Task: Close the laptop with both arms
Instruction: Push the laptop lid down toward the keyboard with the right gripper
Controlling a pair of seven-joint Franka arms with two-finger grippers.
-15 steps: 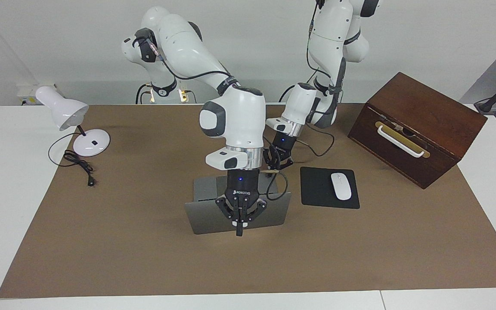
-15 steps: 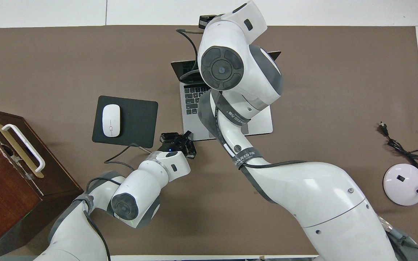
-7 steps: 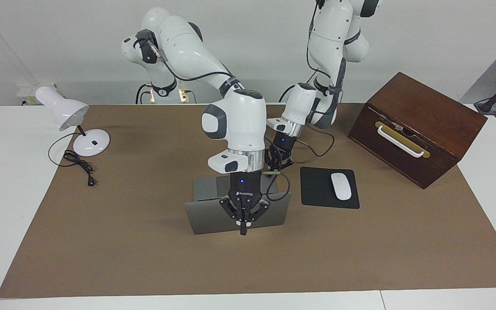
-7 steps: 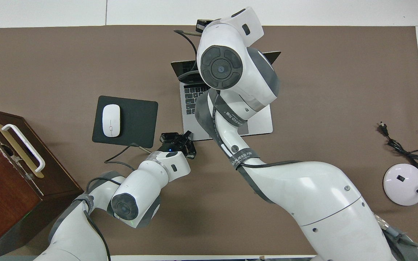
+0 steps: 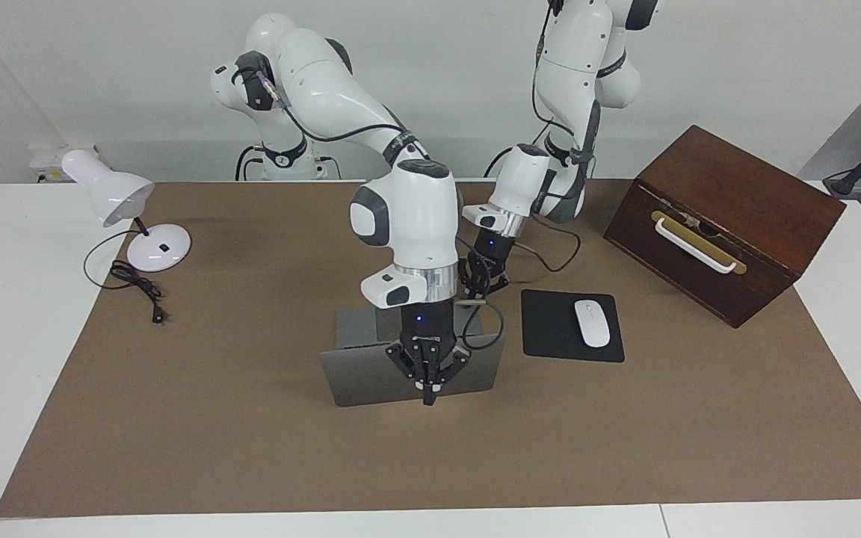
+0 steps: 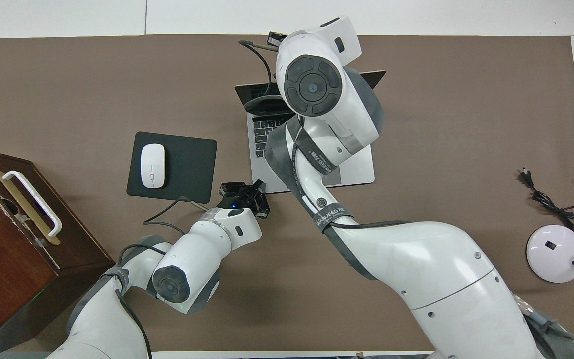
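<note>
Pressing its together-pinched right claw [image 5: 428,394] against the thin silver-grey laptop [image 5: 371,377] lid, apparently touching, risking slipping off; left claw [image 5: 477,286], state untellable, is waiting beside.

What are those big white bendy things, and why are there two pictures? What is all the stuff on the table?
Those are two robot arms. Each ends in a black pincer that works like a hand. One picture looks at the robots from across the table; the other looks down from above them, so everything appears turned around.

On the brown mat sits an open laptop. The right pincer hangs in front of the back of its raised lid, fingers together, holding nothing. The left pincer waits low by the laptop's nearer edge.

Beside the laptop, toward the left arm's end, lies a black mouse pad with a white mouse on it, and a wooden box. At the right arm's end stands a white lamp.
</note>
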